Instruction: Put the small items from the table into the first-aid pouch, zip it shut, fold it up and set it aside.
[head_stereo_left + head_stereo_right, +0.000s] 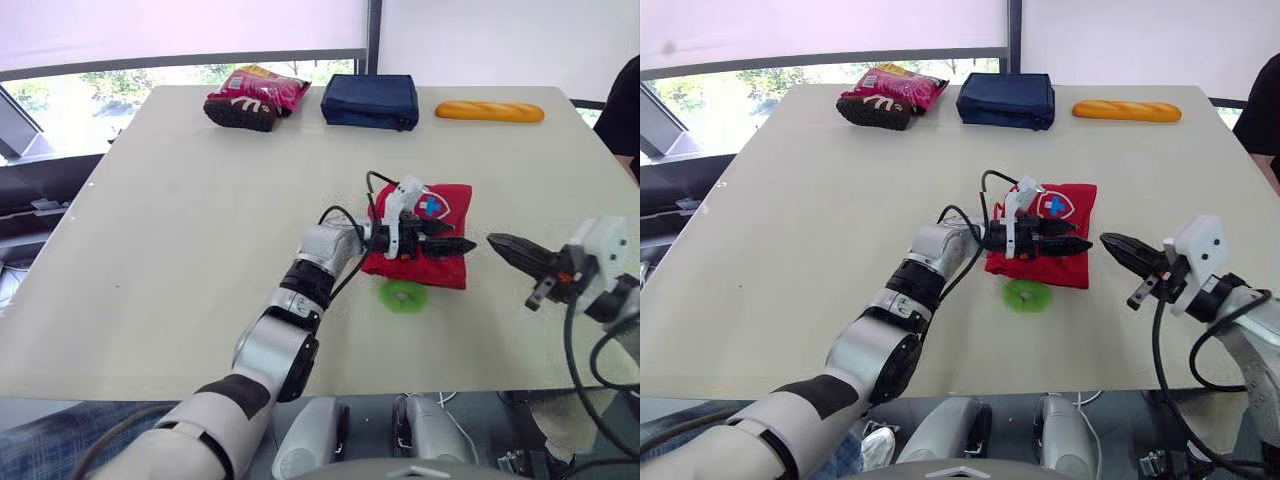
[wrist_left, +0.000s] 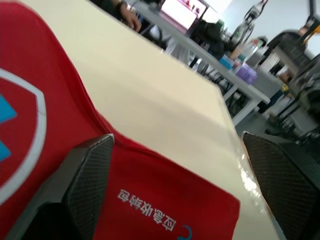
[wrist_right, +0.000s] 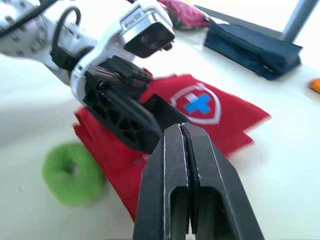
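Beige table point(image 1: 180, 250) under a bright window. Toward its right middle, red first-aid pouch point(image 1: 440, 268), lying flat, white shield with blue cross facing up. Just beside the pouch's near edge, green ring point(image 1: 403, 297); possibly touching the fabric, hard to tell. Over the pouch, left end effector point(image 1: 455, 238), released, fingers point(image 2: 90, 185) spread wide, red fabric lying between and beneath them. Right of the pouch and apart from it, right end effector point(image 1: 503, 243), clenched on nothing, fingers point(image 3: 172, 165) pressed flat together, tips pointing toward the pouch and the left end effector. Along the far edge of the table, well apart from the pouch: pink snack bag point(image 1: 250, 97), navy fabric case point(image 1: 370, 100), bread loaf point(image 1: 490, 111). At the far right edge, dark sleeve of a person point(image 1: 628, 100).
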Motion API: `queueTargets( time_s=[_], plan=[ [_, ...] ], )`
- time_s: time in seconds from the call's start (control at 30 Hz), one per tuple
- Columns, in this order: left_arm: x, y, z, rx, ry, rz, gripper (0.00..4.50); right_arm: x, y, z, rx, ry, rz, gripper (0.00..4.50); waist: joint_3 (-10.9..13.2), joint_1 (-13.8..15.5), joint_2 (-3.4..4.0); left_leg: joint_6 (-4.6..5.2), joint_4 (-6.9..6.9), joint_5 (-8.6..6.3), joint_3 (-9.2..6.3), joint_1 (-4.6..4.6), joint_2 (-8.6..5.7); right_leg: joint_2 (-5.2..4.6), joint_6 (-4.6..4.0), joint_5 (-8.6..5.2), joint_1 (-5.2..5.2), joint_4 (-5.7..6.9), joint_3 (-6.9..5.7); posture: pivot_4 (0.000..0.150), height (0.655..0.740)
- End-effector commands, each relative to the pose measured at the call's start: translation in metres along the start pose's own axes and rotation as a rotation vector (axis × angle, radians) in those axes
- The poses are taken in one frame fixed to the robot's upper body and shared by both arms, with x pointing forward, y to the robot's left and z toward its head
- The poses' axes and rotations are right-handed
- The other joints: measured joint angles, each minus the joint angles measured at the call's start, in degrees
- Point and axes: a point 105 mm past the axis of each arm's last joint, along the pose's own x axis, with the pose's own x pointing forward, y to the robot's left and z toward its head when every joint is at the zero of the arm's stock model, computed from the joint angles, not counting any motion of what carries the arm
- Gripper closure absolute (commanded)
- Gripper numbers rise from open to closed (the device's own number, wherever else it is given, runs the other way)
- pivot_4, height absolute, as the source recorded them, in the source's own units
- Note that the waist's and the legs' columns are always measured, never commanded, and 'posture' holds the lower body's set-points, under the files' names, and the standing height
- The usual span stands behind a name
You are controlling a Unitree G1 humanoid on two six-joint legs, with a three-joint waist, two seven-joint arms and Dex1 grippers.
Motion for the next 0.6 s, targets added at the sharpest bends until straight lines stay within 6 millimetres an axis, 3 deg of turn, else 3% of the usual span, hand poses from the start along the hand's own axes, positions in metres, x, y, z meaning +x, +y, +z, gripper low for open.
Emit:
queueTargets(
  time_s=[0.03,0.17,0.3,0.4,0.6],
  plan=[
    [-0.006,-0.015,0.012,0.015,-0.074,-0.107,0.02,0.01,-0.008,0.004,-0.011,-0.044,-0.013,4.5,0.0,-0.1,0.0,0.0,0.0,0.0,0.01,0.0,-0.01,-0.01,0.0,0.0,0.0,0.0,0.01,0.15,0.7395],
    [-0.015,-0.019,0.007,0.017,-0.077,-0.143,0.02,0.027,-0.015,-0.001,0.038,-0.086,-0.005,4.5,0.0,-0.3,0.02,0.0,0.01,0.0,-0.01,0.0,-0.01,0.01,-0.01,0.01,0.0,0.0,0.0,0.15,0.7395],
    [-0.03,-0.02,0.016,0.036,-0.133,-0.168,0.02,0.038,-0.01,-0.015,0.06,-0.061,0.031,4.5,0.0,-0.3,0.02,0.0,0.0,0.0,-0.02,-0.01,-0.02,0.01,-0.01,0.01,0.0,0.0,0.0,0.15,0.7395],
    [-0.048,-0.032,0.019,0.14,-0.11,-0.236,0.02,0.046,-0.001,-0.034,0.07,-0.016,0.06,4.5,0.0,-0.9,0.03,0.0,-0.01,0.0,-0.02,0.0,-0.01,0.02,-0.02,0.01,0.0,0.0,0.0,0.15,0.7395],
    [-0.087,-0.038,0.024,0.407,0.005,-0.204,0.02,0.048,-0.002,-0.093,0.015,0.209,0.046,4.5,0.0,-0.9,0.06,-0.03,-0.03,0.02,-0.01,0.04,0.02,0.07,-0.08,0.03,-0.02,0.02,0.04,0.15,0.7395]
  ],
)
